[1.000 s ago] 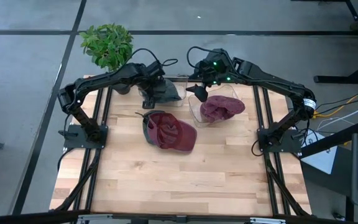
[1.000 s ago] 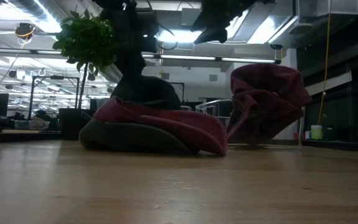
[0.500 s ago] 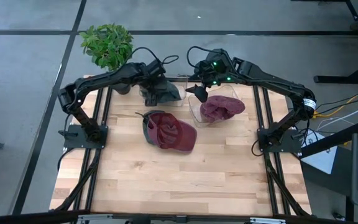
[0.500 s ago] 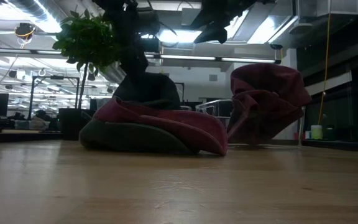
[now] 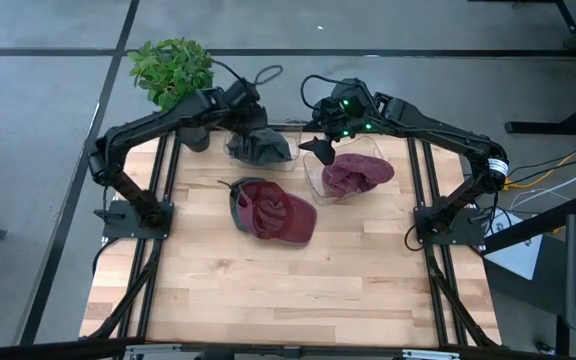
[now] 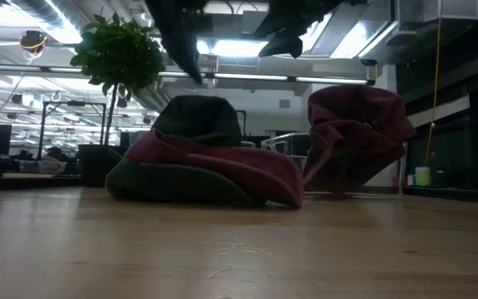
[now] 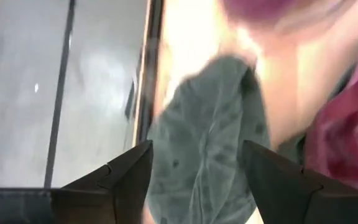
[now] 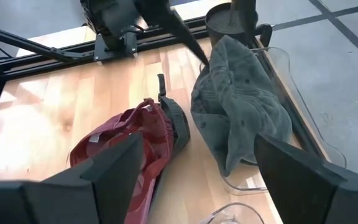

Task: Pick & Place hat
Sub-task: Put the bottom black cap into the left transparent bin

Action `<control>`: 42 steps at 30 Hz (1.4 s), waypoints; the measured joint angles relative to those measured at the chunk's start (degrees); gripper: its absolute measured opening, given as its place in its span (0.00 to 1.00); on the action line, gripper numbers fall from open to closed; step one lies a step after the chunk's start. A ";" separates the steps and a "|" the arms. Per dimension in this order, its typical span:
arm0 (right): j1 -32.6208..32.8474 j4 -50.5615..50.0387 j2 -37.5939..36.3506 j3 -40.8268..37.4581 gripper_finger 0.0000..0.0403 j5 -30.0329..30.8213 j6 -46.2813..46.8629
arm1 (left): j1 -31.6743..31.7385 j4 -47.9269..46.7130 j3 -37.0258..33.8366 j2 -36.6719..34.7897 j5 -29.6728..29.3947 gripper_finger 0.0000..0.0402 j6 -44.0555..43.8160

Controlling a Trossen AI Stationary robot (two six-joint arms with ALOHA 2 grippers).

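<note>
A grey hat (image 5: 263, 148) lies crumpled in a clear tray (image 8: 294, 93) at the table's far edge. It also shows in the low view (image 6: 199, 120) and in the left wrist view (image 7: 210, 143). My left gripper (image 7: 194, 180) hangs open just above the grey hat, its fingers apart from it (image 6: 187, 54). A red hat over a dark hat (image 5: 273, 210) rests crown-down on the table's middle. Another red hat (image 5: 358, 173) sits in a second clear container (image 5: 313, 178). My right gripper (image 5: 318, 150) hovers open above that container's far left corner.
A potted plant (image 5: 173, 70) stands past the table's far left corner, its dark pot (image 8: 232, 18) close to the left of the grey hat's tray. Black frame rails (image 5: 163, 200) run along both sides of the table. The near half of the wooden table (image 5: 288, 290) is bare.
My left gripper has risen straight up from the grey hat and tipped a little toward level, staying open. The grey hat stays in its tray, now uncovered in the low view. My right arm has kept still.
</note>
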 joint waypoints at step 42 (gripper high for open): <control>-0.05 -1.24 0.00 -0.02 0.76 0.56 -2.19 | 0.39 -0.65 -8.88 8.51 1.44 0.00 -6.03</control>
